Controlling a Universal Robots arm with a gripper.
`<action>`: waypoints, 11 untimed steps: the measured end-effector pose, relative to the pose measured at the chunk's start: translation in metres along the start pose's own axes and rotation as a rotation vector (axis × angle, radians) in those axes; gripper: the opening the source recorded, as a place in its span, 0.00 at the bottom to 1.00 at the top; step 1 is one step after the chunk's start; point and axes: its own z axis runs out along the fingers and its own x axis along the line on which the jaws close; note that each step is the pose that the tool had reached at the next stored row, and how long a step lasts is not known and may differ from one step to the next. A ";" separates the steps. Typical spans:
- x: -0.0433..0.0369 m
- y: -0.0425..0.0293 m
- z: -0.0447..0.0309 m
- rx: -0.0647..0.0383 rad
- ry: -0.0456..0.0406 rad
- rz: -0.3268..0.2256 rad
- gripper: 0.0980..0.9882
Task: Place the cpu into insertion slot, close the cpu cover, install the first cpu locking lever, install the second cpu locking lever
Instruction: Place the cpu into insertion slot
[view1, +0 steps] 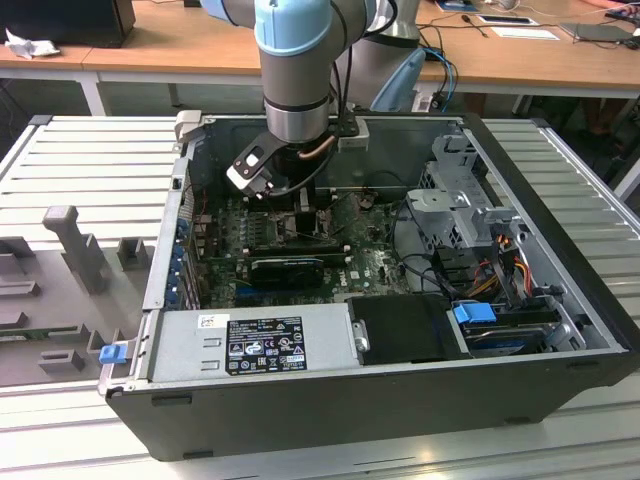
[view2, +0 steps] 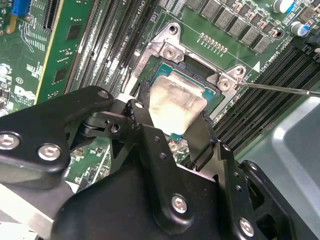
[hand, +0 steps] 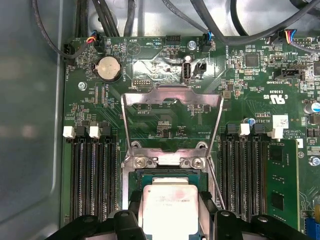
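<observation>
The cpu shows its silver-grey top between my gripper's two black fingers, which press on its opposite edges. It sits level right over the insertion slot; I cannot tell whether it rests in it. In the second wrist view the cpu covers most of the insertion slot, with my gripper shut on it. The cpu cover stands swung open behind the slot. A thin locking lever sticks out sideways. In the exterior view my gripper reaches down into the computer case.
Long black memory slots flank the socket on both sides. A black expansion card lies just in front of the gripper, with a power supply at the case front. A drive cage and cables fill the exterior view's right.
</observation>
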 end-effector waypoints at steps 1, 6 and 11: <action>0.0000 0.0000 0.0000 0.000 0.0000 0.000 0.50; 0.0000 0.0001 -0.0014 0.000 0.0000 0.000 0.63; 0.0002 0.0006 -0.0069 0.000 0.0000 0.000 0.48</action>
